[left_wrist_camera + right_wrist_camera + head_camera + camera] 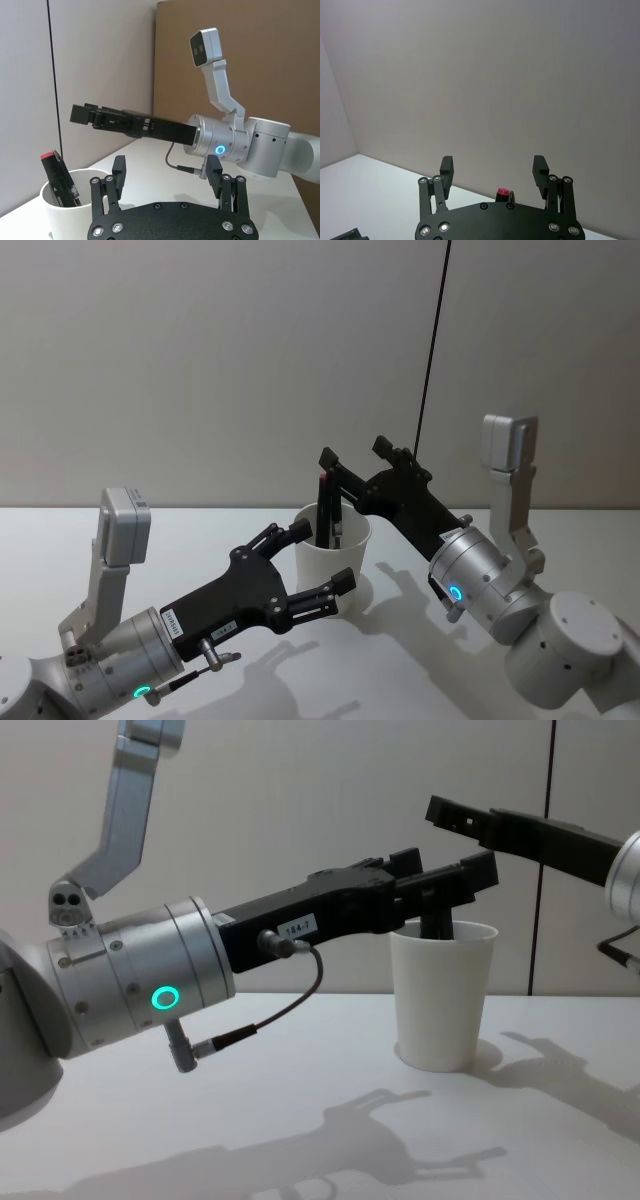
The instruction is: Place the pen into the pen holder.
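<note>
White paper forms the pen holder point(335, 560), a tapered cup that is seen standing upright on the pale counter point(420, 680) in the head view, roughly midway between the two arms. Inside it, the pen point(327, 508) is seen leaning against the inner wall, a dark barrel with a red cap end rising above the rolled rim. In the left wrist view the pen point(59, 180) is shown with its lower part sunk in the cup point(67, 210) and its red tip uppermost.

The left end effector point(322, 558) is held at the cup's near side, fingers spread wide, with one finger by the rim and the other at about rim height in front of the cup; nothing is gripped. From the chest view the same end effector point(458, 875) is seen reaching in from the left at rim height, its tips over the cup point(440, 995).

The right end effector point(355, 452) is raised above and just behind the cup, jaws parted wide and empty, with the pen's cap below its fingertips. In the right wrist view its fingers point(447, 169) are shown well apart, the red cap point(504, 192) visible between them just above the palm plate.
</note>
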Robot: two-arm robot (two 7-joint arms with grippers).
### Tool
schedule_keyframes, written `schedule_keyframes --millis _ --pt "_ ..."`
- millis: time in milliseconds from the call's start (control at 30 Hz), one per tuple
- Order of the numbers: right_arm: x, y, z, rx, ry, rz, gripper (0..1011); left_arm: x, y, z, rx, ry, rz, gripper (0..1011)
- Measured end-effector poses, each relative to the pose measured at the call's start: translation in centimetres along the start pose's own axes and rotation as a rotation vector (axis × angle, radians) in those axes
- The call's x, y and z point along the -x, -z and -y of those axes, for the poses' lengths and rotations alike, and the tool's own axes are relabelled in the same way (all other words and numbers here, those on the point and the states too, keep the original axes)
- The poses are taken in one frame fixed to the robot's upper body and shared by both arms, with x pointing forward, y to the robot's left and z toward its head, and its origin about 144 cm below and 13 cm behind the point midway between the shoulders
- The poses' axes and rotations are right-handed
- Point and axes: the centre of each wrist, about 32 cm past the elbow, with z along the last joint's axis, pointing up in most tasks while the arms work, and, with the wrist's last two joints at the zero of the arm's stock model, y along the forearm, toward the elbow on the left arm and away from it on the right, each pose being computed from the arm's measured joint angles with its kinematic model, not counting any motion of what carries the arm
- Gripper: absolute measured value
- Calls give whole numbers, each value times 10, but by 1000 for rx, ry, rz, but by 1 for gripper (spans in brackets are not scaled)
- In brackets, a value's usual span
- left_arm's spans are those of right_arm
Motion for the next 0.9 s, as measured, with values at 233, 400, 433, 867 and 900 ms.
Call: schedule_keyframes --millis 233,400,433,867,900 --pt "1 -6 7 -27 12 -11 1001 0 0 0 0 0 0 1001" --pt "0 -9 13 -44 32 -15 1001 0 0 0 0 0 0 1001" --pt "0 -10 14 -47 34 -16 1001 0 0 0 0 0 0 1000" --pt "0 -12 23 -58 61 -16 1001 1 0 -1 -7 -14 6 1001" --pt "1 -11 25 -54 64 -13 1001 1 0 -1 -10 -19 7 1001"
